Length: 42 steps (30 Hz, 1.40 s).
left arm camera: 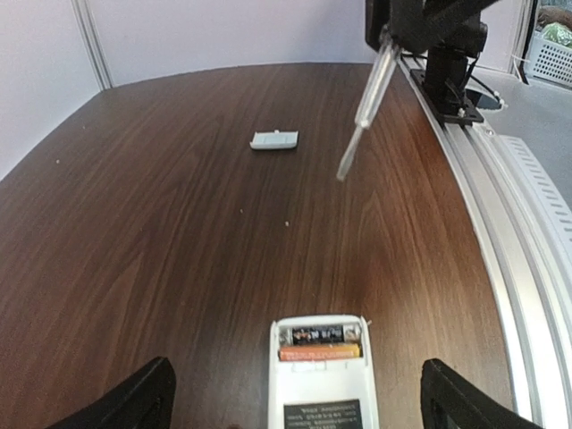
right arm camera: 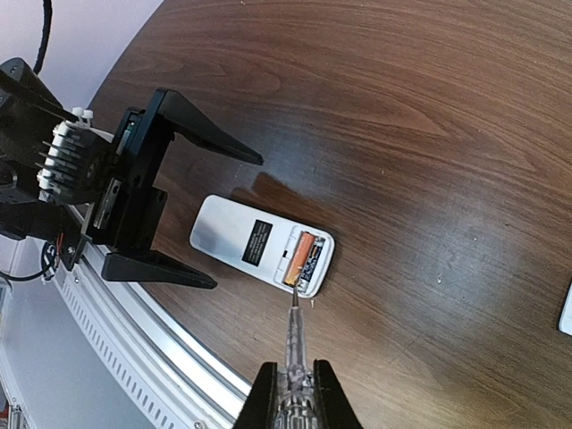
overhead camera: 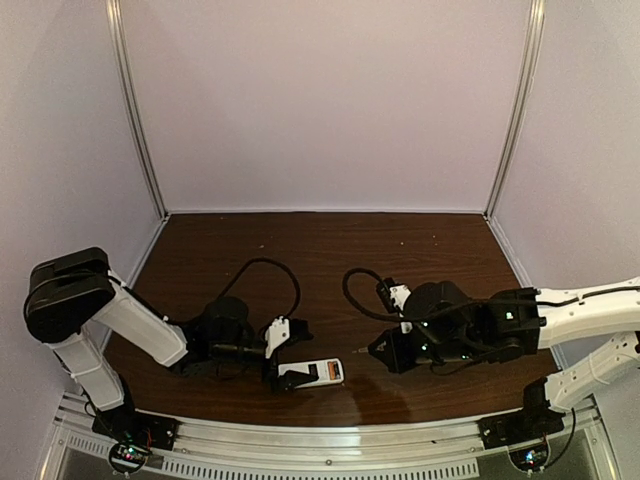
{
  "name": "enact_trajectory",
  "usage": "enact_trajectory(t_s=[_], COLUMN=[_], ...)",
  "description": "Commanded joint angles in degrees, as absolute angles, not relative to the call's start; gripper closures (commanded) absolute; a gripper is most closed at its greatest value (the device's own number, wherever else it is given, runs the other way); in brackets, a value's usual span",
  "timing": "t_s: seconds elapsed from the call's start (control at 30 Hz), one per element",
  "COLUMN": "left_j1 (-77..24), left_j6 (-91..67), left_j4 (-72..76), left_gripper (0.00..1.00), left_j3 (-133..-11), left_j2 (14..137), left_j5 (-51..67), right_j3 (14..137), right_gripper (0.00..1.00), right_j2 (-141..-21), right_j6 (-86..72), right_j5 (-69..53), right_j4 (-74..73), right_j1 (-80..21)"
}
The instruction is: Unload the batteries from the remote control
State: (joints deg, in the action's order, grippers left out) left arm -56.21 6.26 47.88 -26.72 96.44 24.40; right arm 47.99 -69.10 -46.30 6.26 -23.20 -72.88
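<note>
While my left hand (right arm camera: 236, 222) stands wide astride one end of the remote control (right arm camera: 262, 246), which lies back-up on the surface (right arm camera: 429, 134) exposing the batteries (right arm camera: 304, 256), my right hand (right arm camera: 293, 398) clamps the screwdriver (right arm camera: 293, 344), its tip still in the air, clear of the compartment's edge.

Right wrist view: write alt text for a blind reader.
A white remote control lies back-up on the wooden table, compartment open, batteries showing. The right hand holds a screwdriver pointing at them; the open left hand straddles the remote.
</note>
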Motion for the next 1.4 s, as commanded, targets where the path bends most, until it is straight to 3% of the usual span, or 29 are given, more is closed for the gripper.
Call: enact_trajectory(t_s=[0.0,0.27,0.73,1.0,1.37], left_j1=[-55.4,-55.3,-55.2,-55.3,-55.8], left_j6=[4.2,1.0,0.3,0.2,2.0], left_j4=[51.0,56.5,57.1,55.9,54.3], left_gripper=[0.02,0.03,0.03,0.14,0.17], left_j3=[-22.8,-17.7,-19.2,-20.9,-22.3], left_j2=[97.4,98.1,103.1,104.9,106.2], left_j5=[24.0,24.6,24.2,24.0,22.2], right_j3=[50.0,50.3,48.8,48.6,48.1], right_gripper=[1.0,1.0,1.0,1.0,1.0], right_j2=[-70.2,-71.2,-70.8,-71.1,-70.6], right_j6=[-45.7,-44.9,-45.5,-45.5,-45.6], right_j5=[7.2,7.0,6.3,5.9,5.8], right_j4=[-26.8,-26.6,-24.9,-24.5,-24.3], right_j1=[-72.7,-72.7,-72.8,-72.8,-72.7])
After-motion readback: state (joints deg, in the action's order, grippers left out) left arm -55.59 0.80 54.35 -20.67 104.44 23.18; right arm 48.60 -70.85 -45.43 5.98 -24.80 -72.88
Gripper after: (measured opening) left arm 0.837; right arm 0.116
